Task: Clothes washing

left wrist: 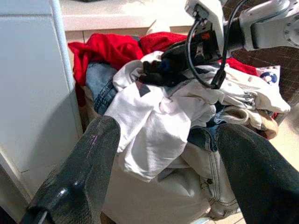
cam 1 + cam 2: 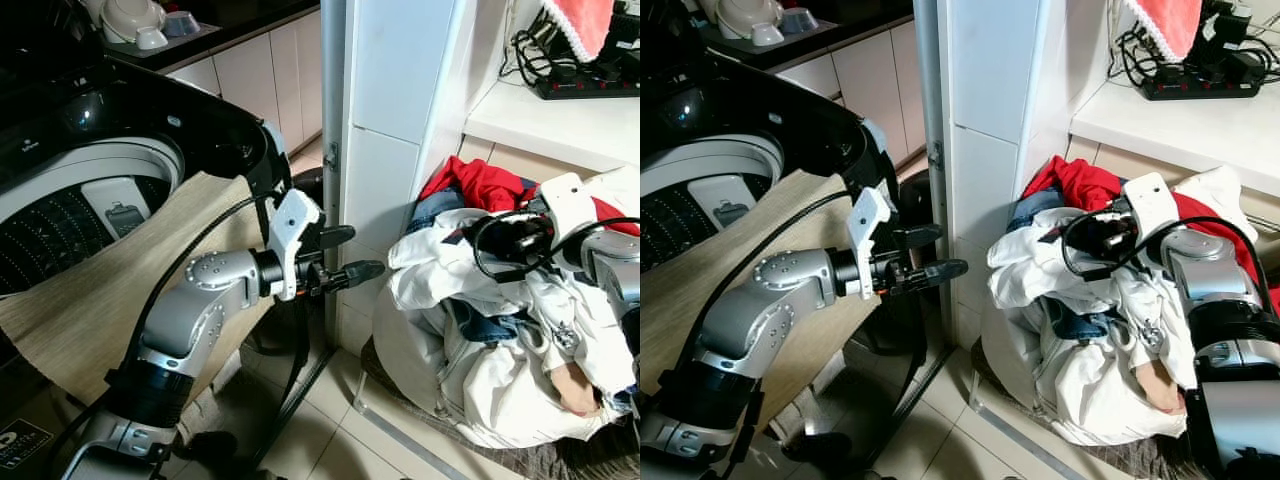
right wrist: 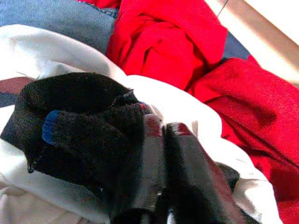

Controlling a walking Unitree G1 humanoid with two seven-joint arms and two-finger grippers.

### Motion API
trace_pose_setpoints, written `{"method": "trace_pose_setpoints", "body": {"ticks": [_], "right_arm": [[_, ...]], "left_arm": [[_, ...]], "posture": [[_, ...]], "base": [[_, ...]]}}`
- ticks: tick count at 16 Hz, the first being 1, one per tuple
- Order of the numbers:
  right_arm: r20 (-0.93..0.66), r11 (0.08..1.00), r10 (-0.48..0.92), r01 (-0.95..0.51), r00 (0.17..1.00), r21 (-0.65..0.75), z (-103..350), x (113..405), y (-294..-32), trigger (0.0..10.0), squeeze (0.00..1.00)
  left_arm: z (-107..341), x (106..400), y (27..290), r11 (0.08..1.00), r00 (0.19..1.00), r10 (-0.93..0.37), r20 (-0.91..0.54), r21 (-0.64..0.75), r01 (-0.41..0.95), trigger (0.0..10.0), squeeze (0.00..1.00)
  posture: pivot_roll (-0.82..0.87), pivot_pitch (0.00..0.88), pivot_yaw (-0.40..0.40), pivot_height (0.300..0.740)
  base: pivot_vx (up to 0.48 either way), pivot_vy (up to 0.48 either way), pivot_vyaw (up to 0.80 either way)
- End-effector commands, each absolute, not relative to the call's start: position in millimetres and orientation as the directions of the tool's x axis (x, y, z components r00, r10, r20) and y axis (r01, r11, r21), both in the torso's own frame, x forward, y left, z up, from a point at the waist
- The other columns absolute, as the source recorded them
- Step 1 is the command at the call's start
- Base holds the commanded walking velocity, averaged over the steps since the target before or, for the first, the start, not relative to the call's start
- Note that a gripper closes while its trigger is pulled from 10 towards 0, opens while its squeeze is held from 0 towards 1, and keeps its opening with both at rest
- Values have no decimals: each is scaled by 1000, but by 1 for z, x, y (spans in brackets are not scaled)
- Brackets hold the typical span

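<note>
Right hand (image 3: 161,133) pinched tight on black glove (image 3: 79,116) atop laundry pile (image 2: 480,330) (whites, reds); left hand (image 2: 345,255) spread wide, empty, facing it

Head stereo pair: my two eyes look fwd and down from above, washing machine (image 2: 90,190) at left, laundry pile (image 2: 480,330) at right; both eyes share the whole scene, w/ slight sideways offset. Left wrist cam: looks along my left gripper (image 1: 163,172) toward the same pile from a little way off, also catching my right gripper (image 1: 159,70). Right wrist cam: very close, pressed onto the pile at a black knit item (image 3: 74,121).
</note>
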State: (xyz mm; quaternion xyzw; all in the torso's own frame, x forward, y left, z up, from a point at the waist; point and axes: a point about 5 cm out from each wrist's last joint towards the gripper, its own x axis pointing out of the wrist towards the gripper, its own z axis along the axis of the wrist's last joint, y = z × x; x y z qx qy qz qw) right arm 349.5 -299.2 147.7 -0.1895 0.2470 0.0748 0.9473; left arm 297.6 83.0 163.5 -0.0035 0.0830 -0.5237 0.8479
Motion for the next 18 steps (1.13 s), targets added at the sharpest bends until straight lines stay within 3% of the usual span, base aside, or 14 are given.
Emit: {"method": "trace_pose_setpoints", "body": {"ticks": [1,6,10,11,12,15,17,18], "right_arm": [[-471,929,45,-211,881,-305,160,350,-306,0,0],[-315,966,176,-225,933,-127,202,346,-299,0,0],[-141,921,383,-389,913,-19,241,327,-274,0,0],[-71,881,471,-472,879,3,253,318,-263,0,0],[-33,852,524,-524,851,21,258,312,-254,0,0],[-6,801,598,-597,802,34,261,306,-232,0,0],[-2,774,632,-632,775,36,263,303,-218,0,0],[-3,755,655,-655,756,31,263,301,-210,0,0]], "left_arm": [[170,300,84,469,458,-880,-122,-85,879,10000,0],[180,305,84,539,538,-842,-41,-96,837,10000,0],[200,312,78,603,608,-788,94,-82,794,10000,0],[211,313,76,596,606,-780,155,-106,796,10000,588],[220,311,72,573,584,-786,204,-115,812,10000,1000],[241,302,58,470,470,-837,280,-72,880,10000,1000],[240,299,49,449,446,-853,272,-56,892,10000,1000],[239,299,45,451,445,-854,269,-44,892,10000,553]], "posture": [[-133,0,74,740],[-134,0,68,740],[-137,0,66,740],[-137,0,66,740],[-141,0,67,740],[-141,0,65,740],[-140,0,65,740],[-140,0,65,740]], "base": [[0,0,0],[0,0,0],[0,0,0],[0,0,0],[0,0,0],[0,0,0],[0,0,0],[0,0,0]]}}
